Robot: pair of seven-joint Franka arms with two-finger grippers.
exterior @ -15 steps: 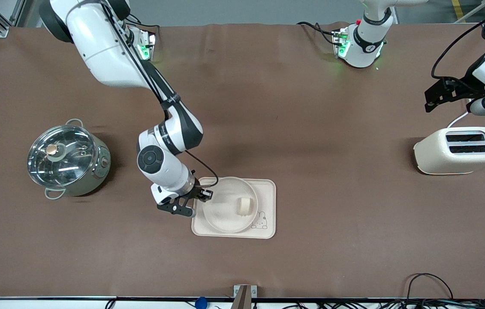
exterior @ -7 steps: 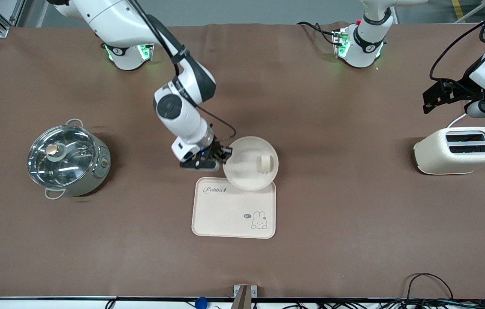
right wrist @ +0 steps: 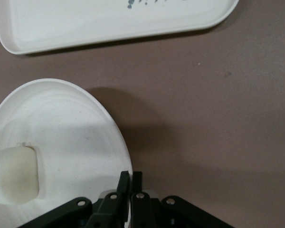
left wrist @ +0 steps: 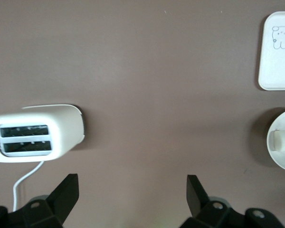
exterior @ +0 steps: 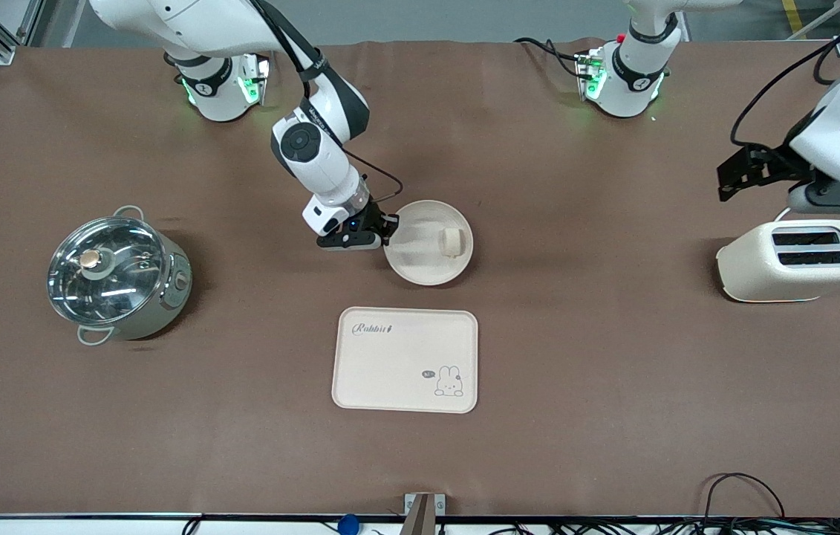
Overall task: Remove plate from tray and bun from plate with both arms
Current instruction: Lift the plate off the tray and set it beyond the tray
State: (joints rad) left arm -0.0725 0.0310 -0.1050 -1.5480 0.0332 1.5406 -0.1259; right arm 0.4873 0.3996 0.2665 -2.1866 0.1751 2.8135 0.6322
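The round cream-white plate (exterior: 420, 256) is farther from the front camera than the tray, low over or on the brown table; I cannot tell which. The pale bun (exterior: 452, 241) lies in it on the side toward the left arm. My right gripper (exterior: 388, 232) is shut on the plate's rim at the side toward the right arm. The right wrist view shows the plate (right wrist: 71, 128), the bun (right wrist: 13, 175) and my right gripper (right wrist: 130, 176) pinching the rim. My left gripper (exterior: 735, 174) is open and empty in the air above the toaster; its fingertips (left wrist: 69, 187) stand wide apart.
The rectangular cream tray (exterior: 405, 359) with a rabbit drawing lies bare near the table's middle. A cream toaster (exterior: 795, 260) stands at the left arm's end. A steel pot with a glass lid (exterior: 116, 273) stands at the right arm's end.
My right gripper has lifted the plate with the bun off the tray and carried it away from the front camera, then lowered it. My left arm has shifted slightly.
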